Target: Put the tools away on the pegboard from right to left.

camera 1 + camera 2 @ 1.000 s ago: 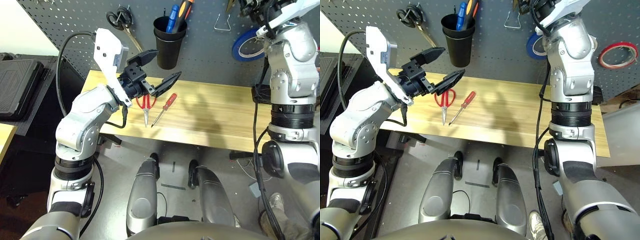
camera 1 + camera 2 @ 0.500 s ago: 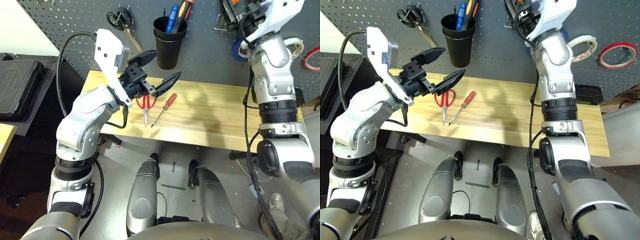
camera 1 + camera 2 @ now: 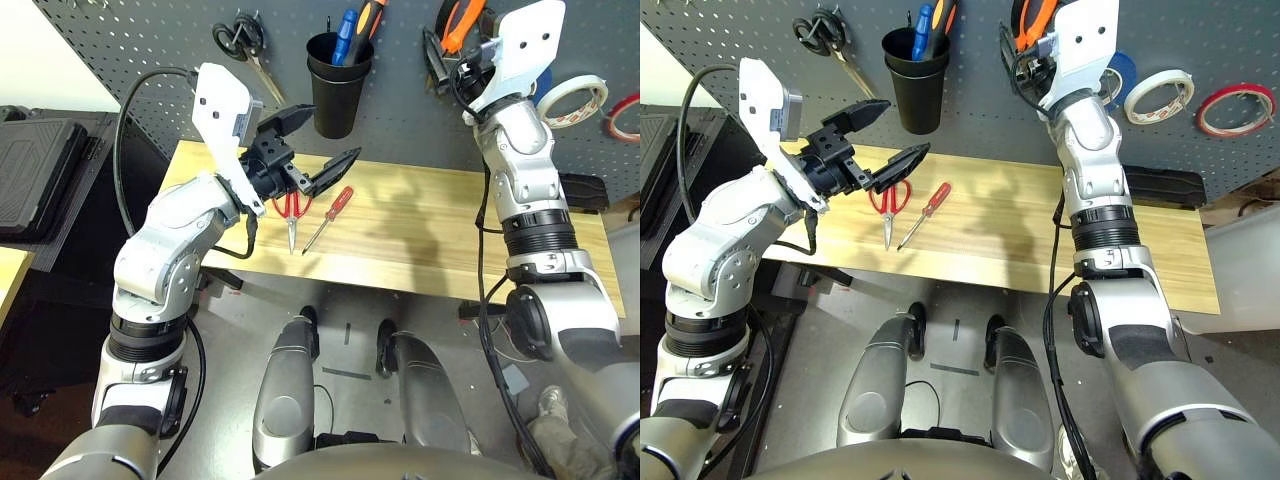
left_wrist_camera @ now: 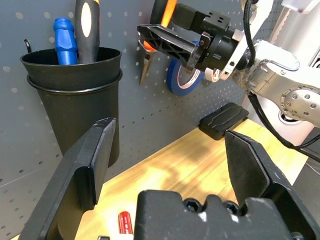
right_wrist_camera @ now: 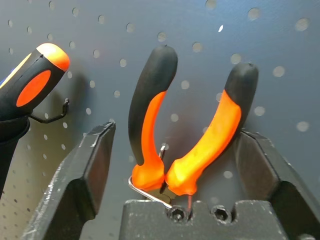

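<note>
Even, bright light falling from above – soft arm shadows lying on wooden table point(image 3: 420, 235) right of red-handled screwdriver point(image 3: 329, 219). Faint glare showing on silver forearms. Head views staying sharp; wrist views blurring slightly near own fingers – pegboard point(image 5: 200, 30) holes softening.

The pegboard point(image 3: 760, 30) is dark grey, dotted with a grid of small holes. On it hang orange-and-black pliers point(image 5: 187, 130), a black cup point(image 3: 338, 85), blue tape point(image 3: 1124, 72), white tape point(image 3: 1158, 95) and red tape point(image 3: 1235, 109). Below it, the scissors point(image 3: 291, 212) and screwdriver point(image 3: 331, 216) have red handles.
</note>
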